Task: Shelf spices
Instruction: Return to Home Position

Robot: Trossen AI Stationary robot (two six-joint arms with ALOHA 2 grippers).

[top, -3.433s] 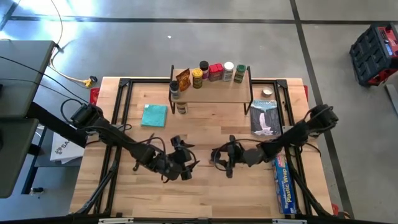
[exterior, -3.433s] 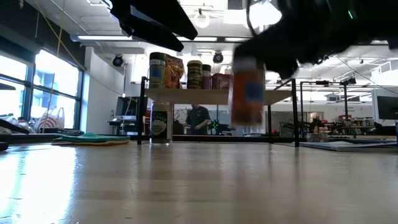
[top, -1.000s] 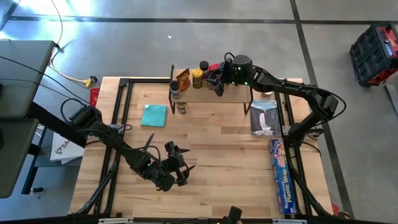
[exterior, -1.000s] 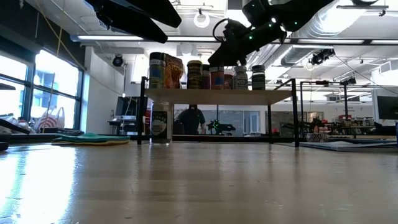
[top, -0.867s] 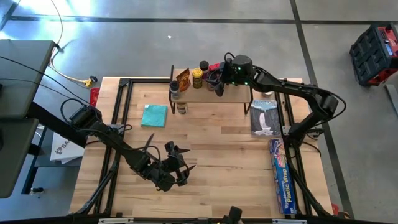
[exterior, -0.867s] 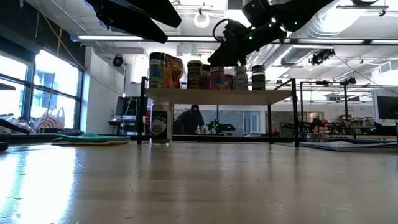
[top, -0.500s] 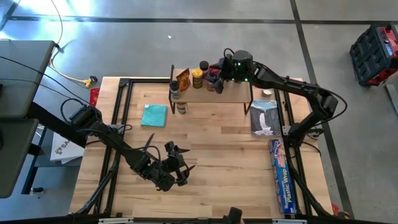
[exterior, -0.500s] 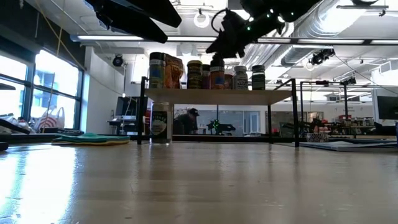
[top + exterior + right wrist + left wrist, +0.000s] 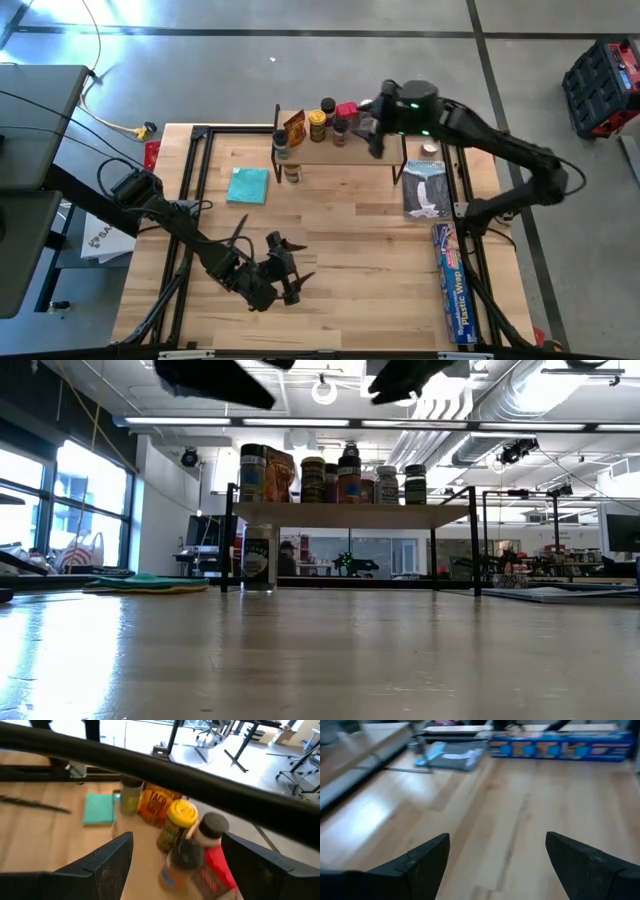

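Note:
The shelf (image 9: 362, 156) stands at the table's far middle, its wooden board on thin black legs. On the board stand the spices upright: an orange packet (image 9: 294, 128), a yellow-topped jar (image 9: 317, 124), a dark-lidded jar (image 9: 340, 130) and a red tin (image 9: 347, 110). The low view shows them in a row (image 9: 349, 470). My right gripper (image 9: 372, 134) hovers open above the shelf's right half, clear of the jars (image 9: 189, 854). Another jar (image 9: 291, 172) stands on the table under the shelf's left end. My left gripper (image 9: 287, 281) waits open over the near table, with nothing between its fingers (image 9: 496, 840).
A teal cloth (image 9: 248, 185) lies on the table left of the shelf. At the right lie a grey packet (image 9: 427, 190) and the long blue plastic wrap box (image 9: 455, 295). Bare wood lies between the shelf and my left gripper.
My right gripper has risen from the row of jars and drawn back toward the table's right edge. It leaves the dark-lidded jar standing upright on the shelf. My left arm has shifted a little.

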